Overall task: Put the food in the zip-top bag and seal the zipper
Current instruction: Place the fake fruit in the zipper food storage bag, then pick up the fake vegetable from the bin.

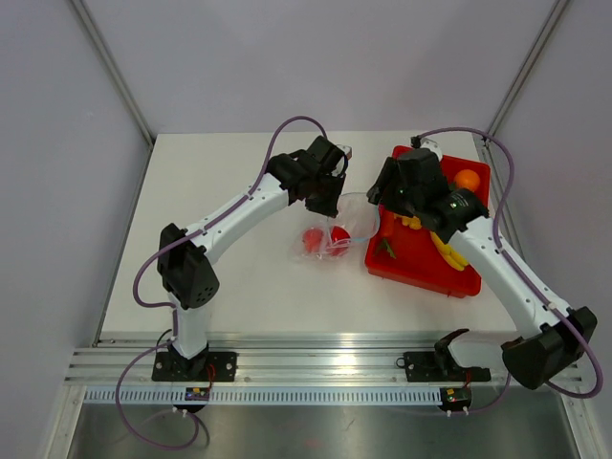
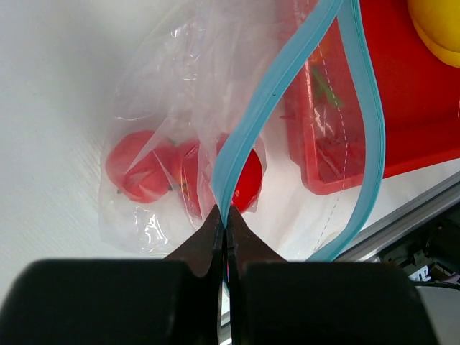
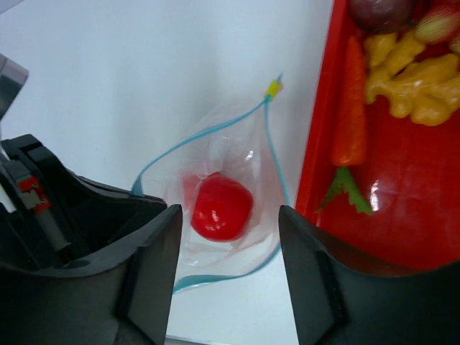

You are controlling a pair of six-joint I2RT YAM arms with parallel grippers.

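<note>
At table centre, left gripper (image 2: pixel 224 218) pinches the zipper (image 2: pixel 286 80), jaws closed on the strip. Beside it the zip-top bag (image 2: pixel 165 86) gapes, red food (image 2: pixel 136 169) inside. Over it hangs right gripper (image 3: pixel 226 215), fingers wide, empty; red tray (image 3: pixel 402 201) rightmost.

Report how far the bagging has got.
Done: red food pieces lie in the bag. In hand: the left claw pinches the zipper, holding the mouth open; the right claw hangs open above it, empty. Left: a carrot and other food sit in the tray, and the zipper is unsealed.
</note>
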